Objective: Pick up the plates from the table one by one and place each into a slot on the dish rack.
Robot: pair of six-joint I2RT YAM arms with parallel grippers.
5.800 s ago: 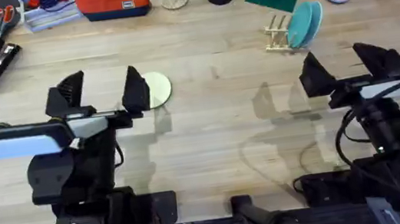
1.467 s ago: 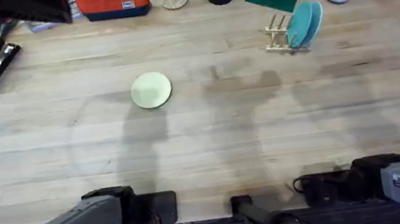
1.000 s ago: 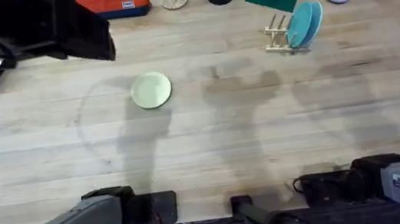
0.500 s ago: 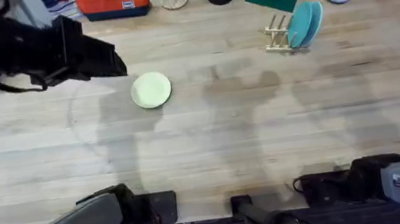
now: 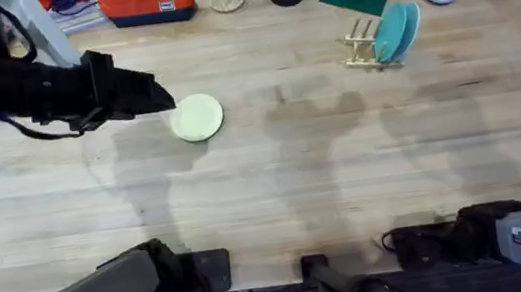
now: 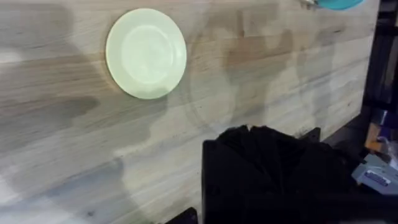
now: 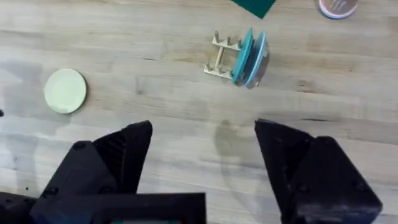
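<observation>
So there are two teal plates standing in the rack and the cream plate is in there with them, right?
Not quite. The two teal plates do stand in the rack, but the cream plate lies flat on the table, well apart from the rack, as the overhead view shows.

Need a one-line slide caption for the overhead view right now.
Left gripper beside the cream plate lying on the table; two teal plates stand in the dish rack.
</observation>
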